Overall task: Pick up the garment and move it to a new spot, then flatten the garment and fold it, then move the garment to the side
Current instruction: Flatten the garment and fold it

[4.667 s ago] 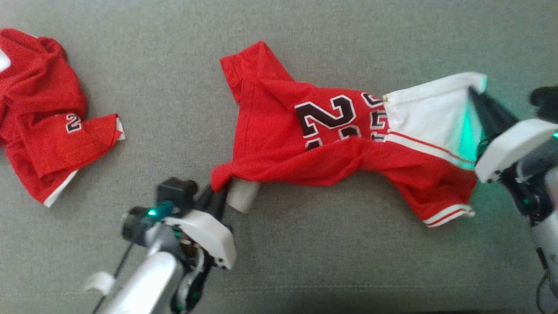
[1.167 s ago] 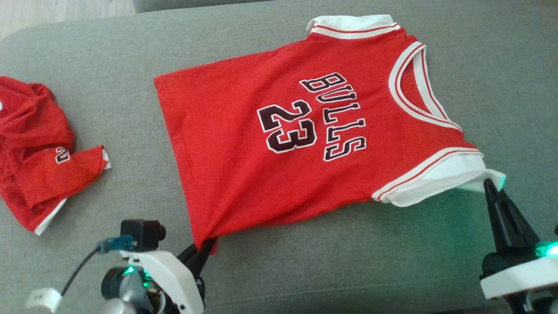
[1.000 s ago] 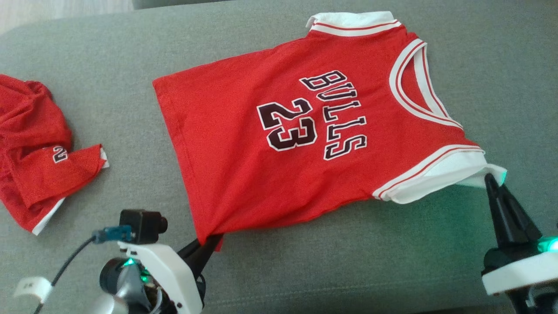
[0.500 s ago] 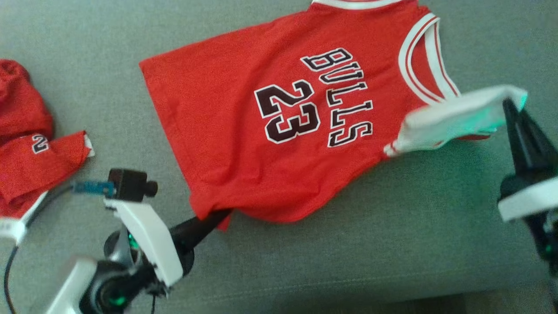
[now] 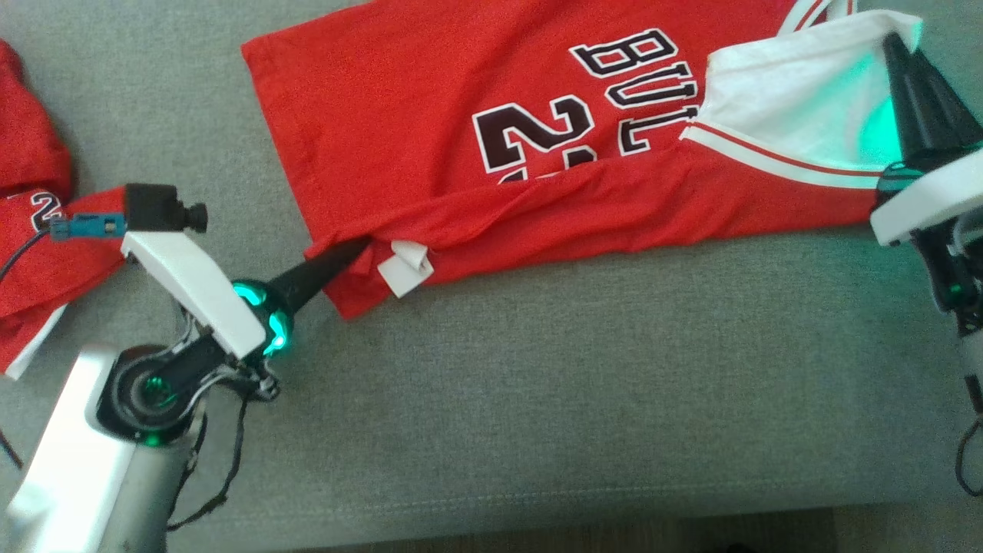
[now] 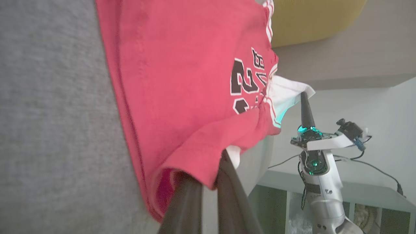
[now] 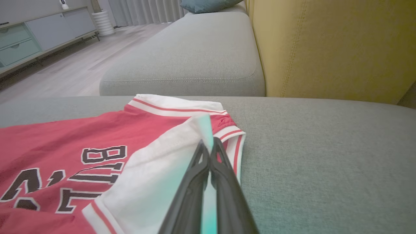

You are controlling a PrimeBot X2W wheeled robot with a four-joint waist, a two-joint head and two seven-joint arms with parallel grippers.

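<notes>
Half a second ago the garment (image 5: 399, 130) lay flat with the whole "23" and "BULLS" showing. Now its near long edge is turned up and over the print, hiding the lower part of the number and the letters. The head camera has moved too, so everything sits higher in the head view. The left gripper (image 5: 361, 250) stays clenched on the red hem corner, just beside a white label (image 5: 405, 269) that has flipped into sight. The right gripper (image 5: 895, 46) stays clamped on the white sleeve, whose underside faces up, tinted green.

The garment lies stretched between the two grippers on a grey sofa cushion (image 5: 584, 384). A second red garment (image 5: 31, 253) lies crumpled at the left edge, well apart from the first. In the right wrist view a yellow backrest (image 7: 325, 48) rises beyond the cushion, with another grey cushion (image 7: 182, 55), a wooden floor (image 7: 65, 71) and a pale cabinet (image 7: 19, 42) further off.

The cushion's front seam runs near the bottom of the head view. A broad band of bare grey fabric lies between the fold and that seam.
</notes>
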